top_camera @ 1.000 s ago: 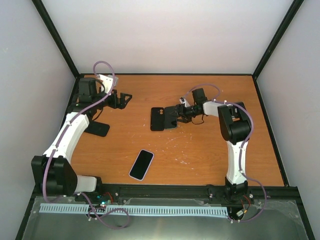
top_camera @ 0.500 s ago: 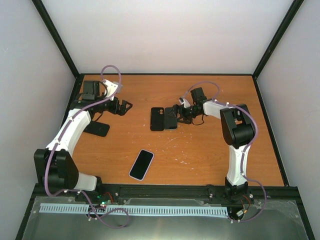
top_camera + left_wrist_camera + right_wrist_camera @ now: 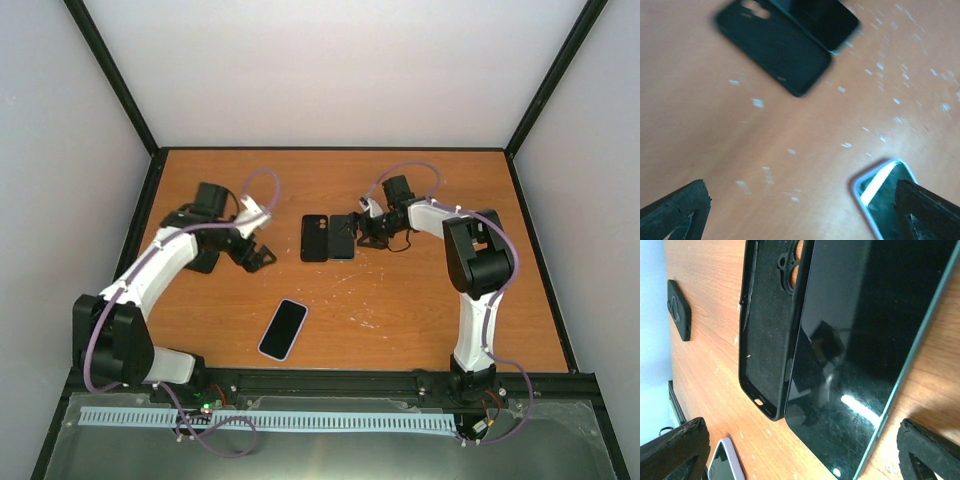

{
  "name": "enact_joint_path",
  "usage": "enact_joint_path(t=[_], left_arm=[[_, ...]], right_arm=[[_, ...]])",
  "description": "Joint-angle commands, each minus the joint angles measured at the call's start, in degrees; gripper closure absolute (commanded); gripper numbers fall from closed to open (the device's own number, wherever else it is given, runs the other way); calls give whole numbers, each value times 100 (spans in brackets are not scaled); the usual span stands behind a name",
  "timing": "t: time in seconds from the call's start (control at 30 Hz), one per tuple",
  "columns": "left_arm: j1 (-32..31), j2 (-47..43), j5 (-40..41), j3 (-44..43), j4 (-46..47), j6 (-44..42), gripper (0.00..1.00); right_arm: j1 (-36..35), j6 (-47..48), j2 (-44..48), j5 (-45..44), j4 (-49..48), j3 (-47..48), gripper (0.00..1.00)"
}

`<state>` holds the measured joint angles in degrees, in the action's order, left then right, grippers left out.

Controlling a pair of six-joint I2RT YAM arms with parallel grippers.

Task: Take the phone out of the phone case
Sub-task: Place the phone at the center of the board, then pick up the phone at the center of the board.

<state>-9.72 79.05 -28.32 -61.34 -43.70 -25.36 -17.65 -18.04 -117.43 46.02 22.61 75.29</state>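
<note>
The empty black phone case (image 3: 316,237) lies inside-up in the middle of the table. The dark phone (image 3: 342,238) lies screen-up against its right edge, outside the case. In the right wrist view the phone (image 3: 860,355) fills the frame beside the case (image 3: 765,330). My right gripper (image 3: 361,232) is just right of the phone, open, with nothing between its fingers (image 3: 677,450). My left gripper (image 3: 262,258) hovers open left of the case and holds nothing. Its view shows the case (image 3: 772,47) and the phone (image 3: 822,20) ahead.
A second phone in a pale case (image 3: 284,329) lies near the front middle and shows at the left wrist view's lower right (image 3: 885,195). Another black case (image 3: 200,258) lies at the left, partly under the left arm.
The right gripper has opened and let go of the phone, which now lies flat beside the case. The left arm has swung from the back left toward the middle.
</note>
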Motion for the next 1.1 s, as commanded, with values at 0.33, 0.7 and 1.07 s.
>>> enact_joint_path(t=[0.33,0.7,1.07], left_arm=[[-3613,-112,1789,1124,-228,-602,0],[-5386,205,2852,1333,264,-207,0],[-5638,288,4013,2215,806,-256,0]], right_arm=[[356,464,685,-291,368,-248,0],[539,301,627,-120,238,-314,0],[612,278,619,-51,230,-353,0]])
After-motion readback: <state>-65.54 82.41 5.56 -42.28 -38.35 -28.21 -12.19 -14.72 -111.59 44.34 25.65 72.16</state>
